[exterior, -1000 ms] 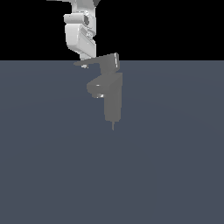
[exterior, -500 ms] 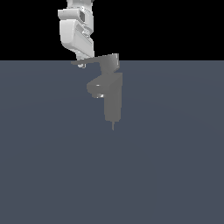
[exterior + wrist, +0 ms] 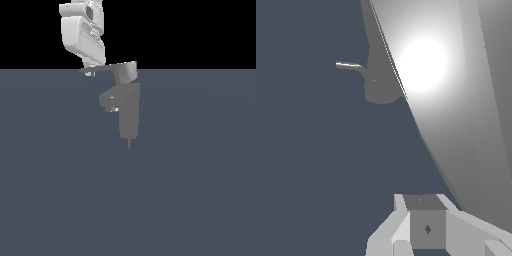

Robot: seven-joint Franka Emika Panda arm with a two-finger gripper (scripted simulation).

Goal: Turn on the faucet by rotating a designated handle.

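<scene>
The grey faucet stands upright on the dark floor, its short rounded spout pointing to the exterior view's left. On top, the flat handle runs from its blocky cap out to a thin tip on the left. My white gripper hangs from above with its fingertips right at that tip, partly hidden behind it. In the wrist view the handle fills the right side of the frame as a broad bright slab, with the faucet beyond it. One finger shows beside the slab; the gap between the fingers is hidden.
A flat dark grey-blue floor spreads around the faucet, under a black background. Nothing else stands in either view.
My gripper has shifted toward the exterior view's left, and the handle's tip now reaches slightly further left with it. The faucet column has stayed put.
</scene>
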